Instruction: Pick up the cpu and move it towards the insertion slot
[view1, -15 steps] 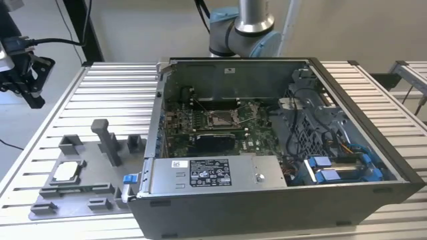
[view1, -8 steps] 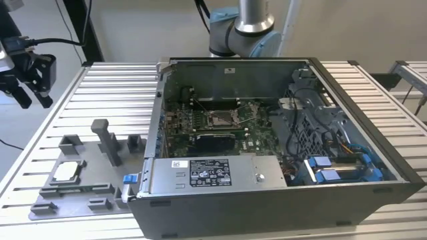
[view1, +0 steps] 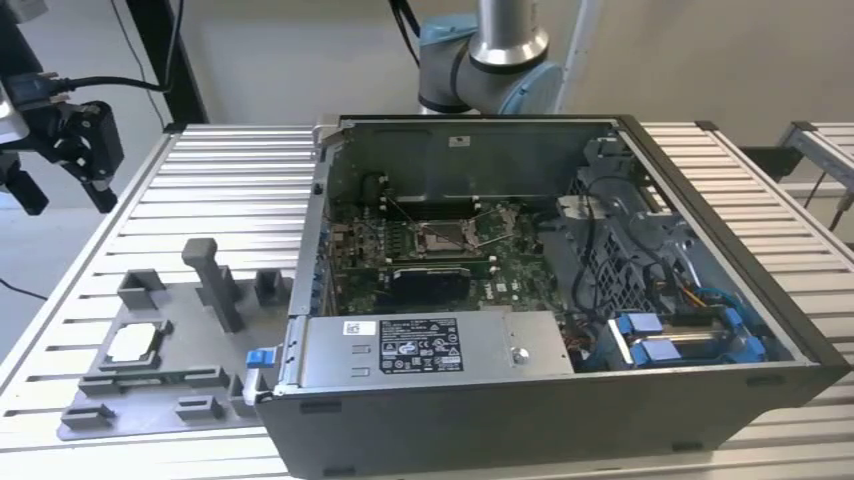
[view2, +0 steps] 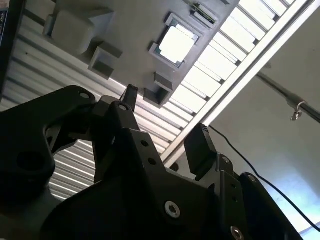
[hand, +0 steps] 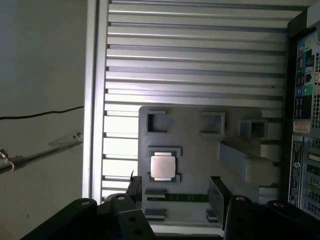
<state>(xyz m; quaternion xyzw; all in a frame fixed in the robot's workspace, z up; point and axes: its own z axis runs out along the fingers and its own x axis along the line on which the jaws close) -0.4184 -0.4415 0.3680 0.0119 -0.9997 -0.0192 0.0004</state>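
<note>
The cpu (view1: 134, 343), a flat square chip with a silvery top, lies in a shallow pocket of the grey fixture plate (view1: 160, 405) at the exterior view's left. Both wrist views also show the cpu (hand: 163, 167) (view2: 176, 43). My gripper (view1: 60, 195) hangs well above the table's far left edge, apart from the chip. The gripper (hand: 175, 190) (view2: 165, 120) is open, with nothing between its black fingers (hand: 217, 192). The insertion slot (view1: 441, 237), a metal-framed square socket with a wire lever, sits on the motherboard inside the open computer case (view1: 534, 410).
Several grey blocks and an upright post (view1: 214, 280) stand on the fixture plate near the chip. The case wall (view1: 314, 250) rises between plate and socket. Cables and blue connectors (view1: 667, 340) crowd the case's right side. The slatted aluminium table (view1: 227, 180) lies underneath.
</note>
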